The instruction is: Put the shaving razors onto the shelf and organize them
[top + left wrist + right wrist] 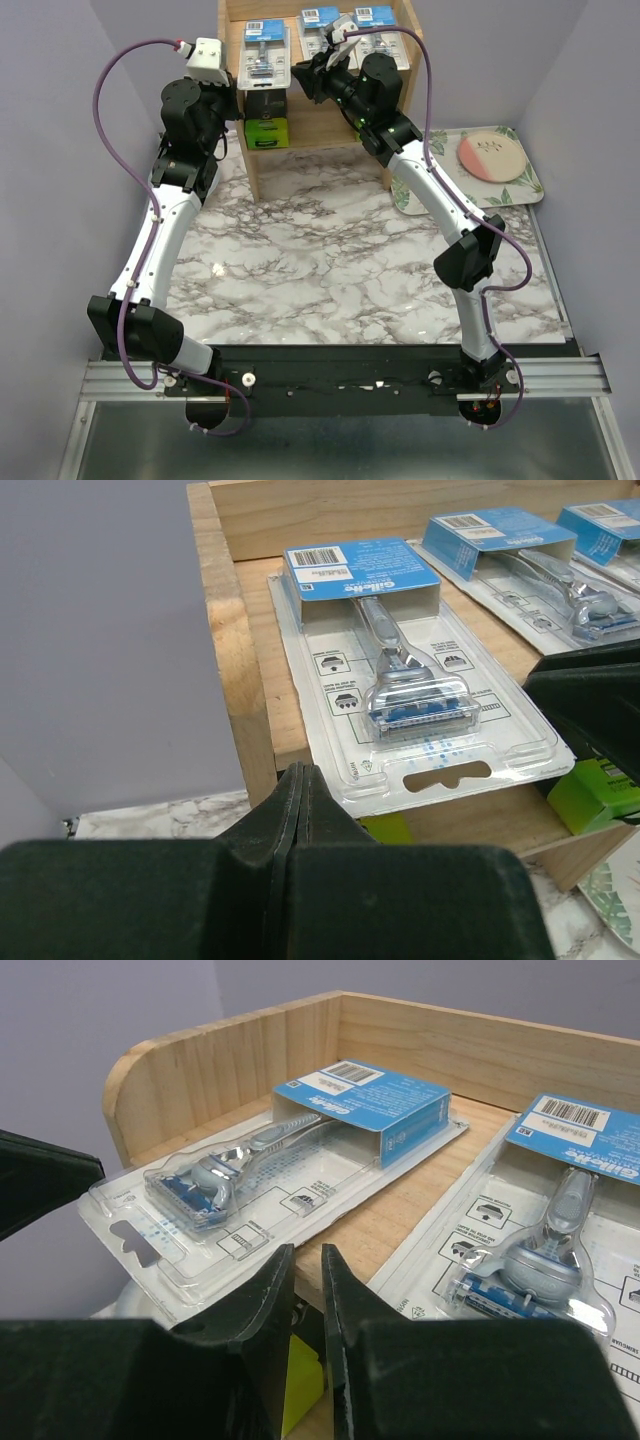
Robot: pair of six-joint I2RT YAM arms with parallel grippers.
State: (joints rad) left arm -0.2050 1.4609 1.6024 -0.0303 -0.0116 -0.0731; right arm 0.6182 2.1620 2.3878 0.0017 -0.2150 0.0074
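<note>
Three clear blister-pack shaving razors lie flat in a row on the top tier of the wooden shelf (322, 125): a left pack (265, 52) (400, 680) (290, 1160), a middle pack (320, 32) (560, 1240) (530, 570) and a right pack (376, 35). A black box and a lime-green box (266, 132) sit stacked on the lower tier, under the left pack. My left gripper (236, 98) (297, 780) is shut and empty, just off the left pack's near edge. My right gripper (302, 78) (307, 1255) hovers at the shelf's front edge between the left and middle packs, jaws a little open with nothing between them.
A floral tray (520, 190) holding a pink plate (494, 156) sits on the marble table at the right. The shelf's raised side panel (235, 660) stands beside my left gripper. Purple walls close in both sides.
</note>
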